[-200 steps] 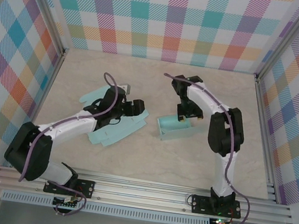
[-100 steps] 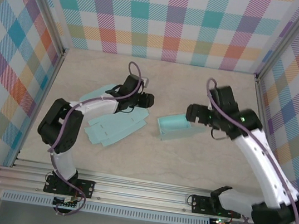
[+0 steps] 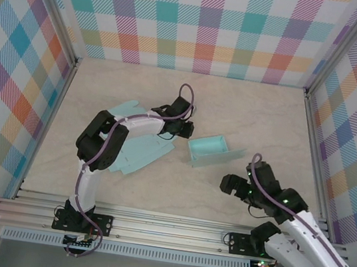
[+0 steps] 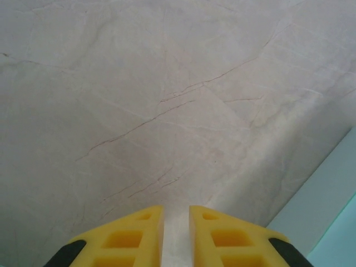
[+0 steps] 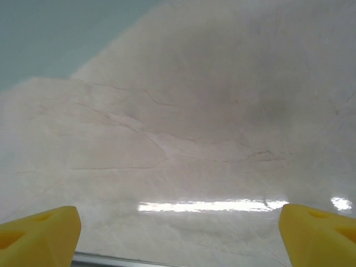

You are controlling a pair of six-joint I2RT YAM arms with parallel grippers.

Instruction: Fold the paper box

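A partly folded teal paper box [image 3: 211,150] stands open-topped at mid-table, one flap lying out to its right. A flat teal paper sheet [image 3: 137,151] lies to its left, under my left arm. My left gripper [image 3: 184,129] hovers just left of the box's far-left corner. In the left wrist view its yellow fingers [image 4: 133,233] are almost together, with bare table between them and a teal paper edge [image 4: 334,206] at lower right. My right gripper [image 3: 226,183] hangs open over bare table, near and right of the box. Teal paper [image 5: 55,33] shows at upper left above my right gripper [image 5: 178,222].
The marble-look table [image 3: 262,112] is walled by plaid panels on three sides. An aluminium rail [image 3: 171,230] runs along the near edge, where the arm bases sit. Bare tabletop lies behind and to the right of the box.
My left gripper swung right, off the flat sheet toward the box, and closed. My right arm pulled back from the box to the near right, its jaws spread wide.
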